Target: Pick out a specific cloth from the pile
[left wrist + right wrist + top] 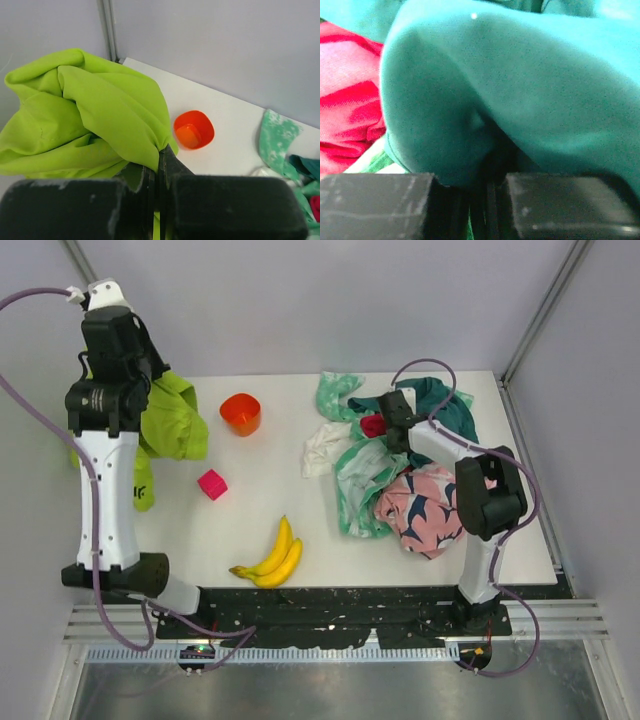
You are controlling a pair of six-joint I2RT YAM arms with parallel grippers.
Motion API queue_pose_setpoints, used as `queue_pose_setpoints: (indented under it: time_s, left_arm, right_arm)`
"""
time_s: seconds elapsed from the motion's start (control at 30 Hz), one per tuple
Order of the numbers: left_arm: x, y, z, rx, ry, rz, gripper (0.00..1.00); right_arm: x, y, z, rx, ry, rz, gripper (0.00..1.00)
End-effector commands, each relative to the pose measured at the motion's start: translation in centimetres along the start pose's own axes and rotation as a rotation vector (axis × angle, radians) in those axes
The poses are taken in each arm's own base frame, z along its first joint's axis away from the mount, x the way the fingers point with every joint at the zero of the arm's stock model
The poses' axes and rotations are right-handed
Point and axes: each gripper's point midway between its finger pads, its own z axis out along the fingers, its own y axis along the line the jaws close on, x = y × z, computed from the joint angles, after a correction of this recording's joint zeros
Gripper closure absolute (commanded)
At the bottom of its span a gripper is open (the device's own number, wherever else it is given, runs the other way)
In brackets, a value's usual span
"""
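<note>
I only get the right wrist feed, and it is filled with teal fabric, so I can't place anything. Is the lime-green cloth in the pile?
Observer: No. The lime-green cloth hangs from the left gripper, which is shut on it, at the far left of the table, apart from the pile.
Operator: Where in the pile is my right gripper?
Observer: The right gripper is at the pile's far side, on the dark teal cloth, with the small red piece just to its left.
Operator: What lies between cloth and pile?
Observer: An orange cup, a pink cube and bananas.
</note>
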Motion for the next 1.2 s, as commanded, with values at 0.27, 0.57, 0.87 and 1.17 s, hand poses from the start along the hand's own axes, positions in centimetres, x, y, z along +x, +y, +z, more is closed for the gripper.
queue_pose_setpoints:
  time_s: [0.27,0.57,0.87,1.17]
  left_arm:
    - [1.1,2.1,9.6,-0.095,0.037,-0.077,1.0]
    - [6.4,9.8,12.6,-0.382,0.134,-0.158,1.0]
    - [15.5,7.7,19.3,-0.312,0.346,-0.242,1.0]
    - [23.3,7.2,19.3,-0.36,0.601,-0.29,0.62]
  right_arm:
    - [3.4,-7.1,0.4,0.16,0.098,0.01,0.83]
    - [3.6,-8.0,0.4,0.182,0.098,0.036,0.83]
    - [3.5,-7.8,0.3,0.161,0.079,0.029,0.81]
    - [-1.7,-8.1,-5.9,0.03,-0.122,0.094,0.54]
